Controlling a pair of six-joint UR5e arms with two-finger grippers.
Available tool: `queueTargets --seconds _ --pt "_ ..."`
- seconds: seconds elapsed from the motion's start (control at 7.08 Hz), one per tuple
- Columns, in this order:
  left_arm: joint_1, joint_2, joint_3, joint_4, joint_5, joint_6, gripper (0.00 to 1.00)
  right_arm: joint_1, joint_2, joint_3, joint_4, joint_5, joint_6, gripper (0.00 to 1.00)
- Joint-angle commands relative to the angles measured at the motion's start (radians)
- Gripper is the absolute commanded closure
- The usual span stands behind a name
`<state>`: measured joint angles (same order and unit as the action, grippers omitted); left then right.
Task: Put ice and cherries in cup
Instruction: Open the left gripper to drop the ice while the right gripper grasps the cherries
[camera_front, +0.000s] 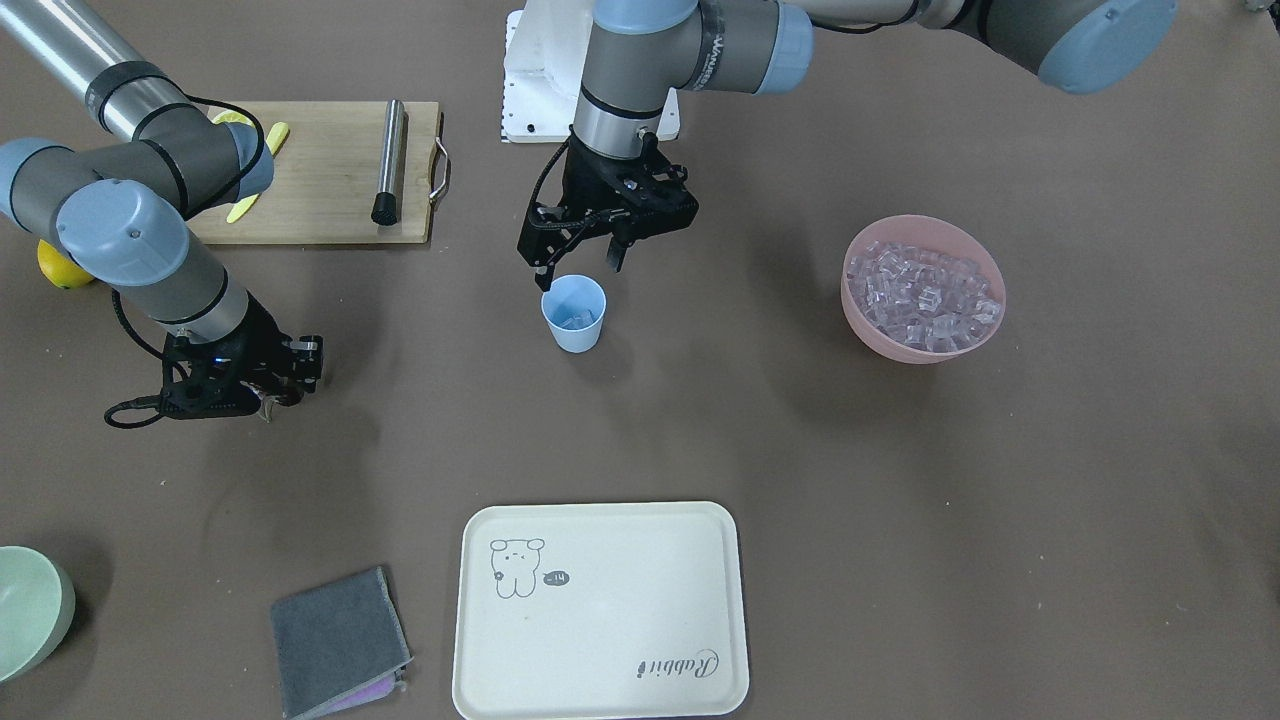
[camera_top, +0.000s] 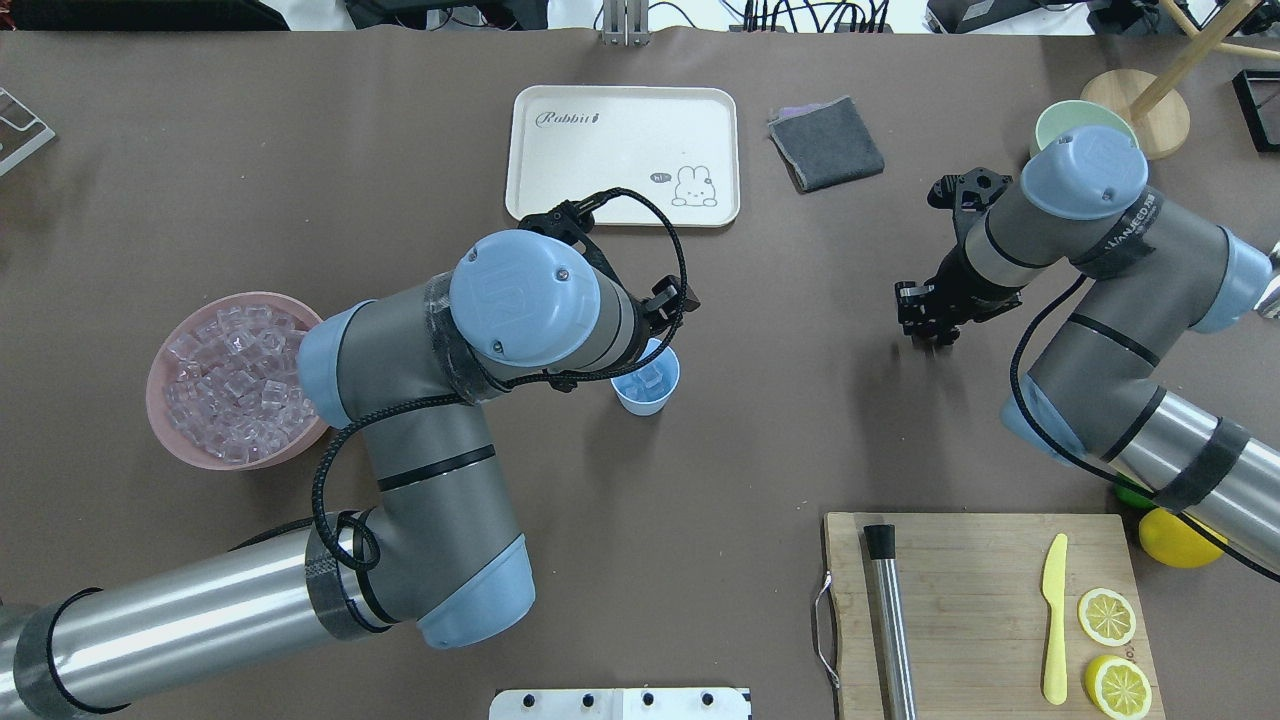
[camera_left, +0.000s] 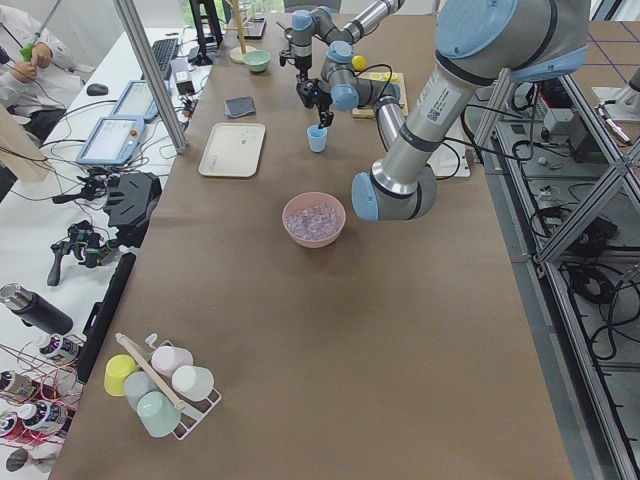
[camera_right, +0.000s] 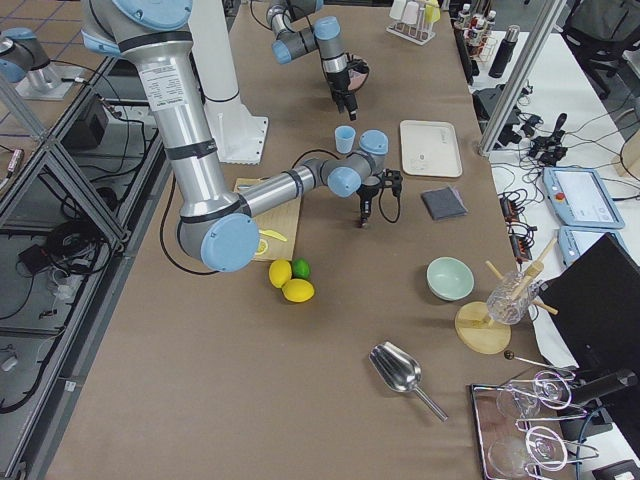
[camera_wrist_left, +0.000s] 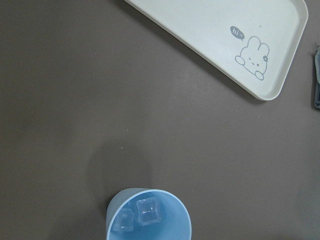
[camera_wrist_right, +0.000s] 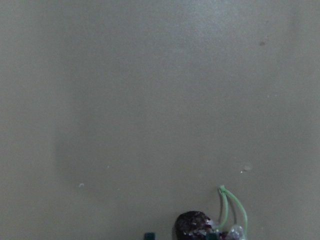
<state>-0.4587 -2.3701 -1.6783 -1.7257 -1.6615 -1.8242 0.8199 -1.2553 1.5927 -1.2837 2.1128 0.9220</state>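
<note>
Left gripper (camera_front: 580, 262) poised directly over the cup (camera_front: 574, 313), fingers spread wide with nothing between them. I read this as a release position, since two cubes of ice (camera_wrist_left: 149, 210) lie at the bottom of the cup. The cup stands upright near mid-table, between the pink bowl (camera_front: 900, 345), which holds the stock of cubes, and the cutting board (camera_front: 330, 170). I judge this placement lets each arm reach the cup from its own side. Right gripper (camera_front: 268, 400) hangs above bare table, well apart from the cup, closing on the cherries (camera_wrist_right: 192, 226). My wrist camera catches only a dark fruit and pale green stems at the lower edge of the frame, and the fingers scarcely show. I therefore take the coming grip as probable rather than certain. I judge the stand-off keeps this arm out of the left arm's way until the ice is in. The table (camera_front: 800, 450) is covered in a matt brown sheet, flat and unmarked around the cup. A cream tray (camera_front: 620, 620), a folded grey cloth (camera_front: 338, 640) and a pale green bowl (camera_front: 30, 610) sit along the operators' edge. The side views show aluminium framing, screens on a bench, a rack of cups (camera_left: 160, 385) and a seated person in the far corner.
</note>
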Motion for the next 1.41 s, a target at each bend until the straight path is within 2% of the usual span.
queueTargets --seconds 0.0,0.42,0.57,0.71,1.27 --pt "0.002 0.0 0.0 0.0 0.002 -0.003 0.02 0.002 -0.006 -0.006 0.001 -0.004 -0.002 0.6" --pt "0.003 0.002 0.002 0.0 0.006 -0.012 0.02 -0.001 -0.007 -0.01 0.0 -0.008 -0.002 0.62" --pt "0.002 0.003 0.002 0.0 0.008 -0.012 0.02 -0.001 -0.007 -0.01 0.0 -0.007 -0.002 0.76" --pt "0.002 0.003 0.002 0.0 0.006 -0.012 0.02 0.001 -0.007 -0.01 0.0 -0.007 -0.002 1.0" --pt "0.002 0.002 -0.009 0.0 0.005 -0.012 0.02 0.031 -0.001 0.007 -0.009 0.013 0.0 1.0"
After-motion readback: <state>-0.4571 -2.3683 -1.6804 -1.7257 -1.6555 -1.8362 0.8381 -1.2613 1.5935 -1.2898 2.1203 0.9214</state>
